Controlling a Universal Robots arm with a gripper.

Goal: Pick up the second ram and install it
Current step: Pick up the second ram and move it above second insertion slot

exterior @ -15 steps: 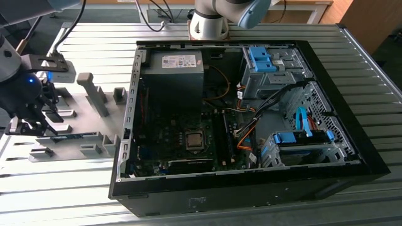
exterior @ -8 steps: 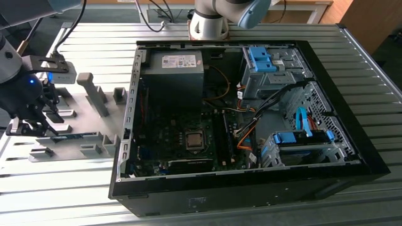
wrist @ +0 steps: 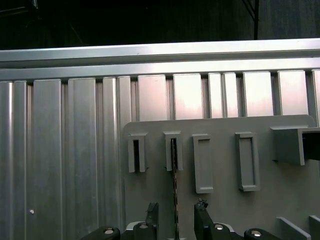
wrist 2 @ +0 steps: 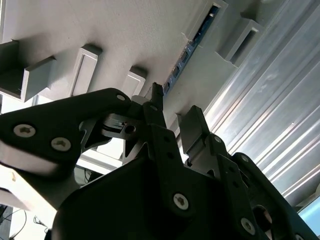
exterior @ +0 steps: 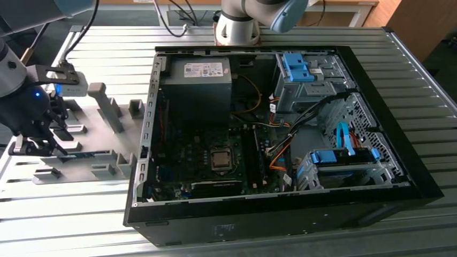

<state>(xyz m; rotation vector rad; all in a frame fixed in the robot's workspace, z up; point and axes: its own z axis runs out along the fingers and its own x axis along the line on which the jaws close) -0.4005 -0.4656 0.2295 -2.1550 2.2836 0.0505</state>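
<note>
Grey holder plate (exterior: 85, 115) at the exterior view's left, lying on the ribbed aluminium desk (exterior: 71, 214) and carrying several raised holder blocks (exterior: 111, 107). The gripper (exterior: 32, 145) hangs low over the plate's left part. Just to its right lies the second ram (exterior: 89, 155), a thin bluish strip seated on edge in the plate and not yet lifted.

In the first wrist view the second ram (wrist: 174, 190) appears edge-on as a dark line. It runs from a slotted block (wrist: 173, 150) down between the fingers (wrist: 152, 214) of the gripper (wrist: 175, 215). The fingers stand apart, one on each side of the stick, with a gap visible on both sides. In the second wrist view the gripper (wrist 2: 172, 115) is aligned with the same stick (wrist 2: 186, 55), whose bluish face shows between two blocks.

At centre in the exterior view, an open black computer case (exterior: 400, 176) lies on its side. Inside, from the exterior view's left to right, are:
- a grey power supply (exterior: 196, 88) bearing a white label (exterior: 203, 69), its print too small to read
- the motherboard with its processor socket (exterior: 220, 159)
- blue drive brackets (exterior: 296, 67) in the metal bays
</note>
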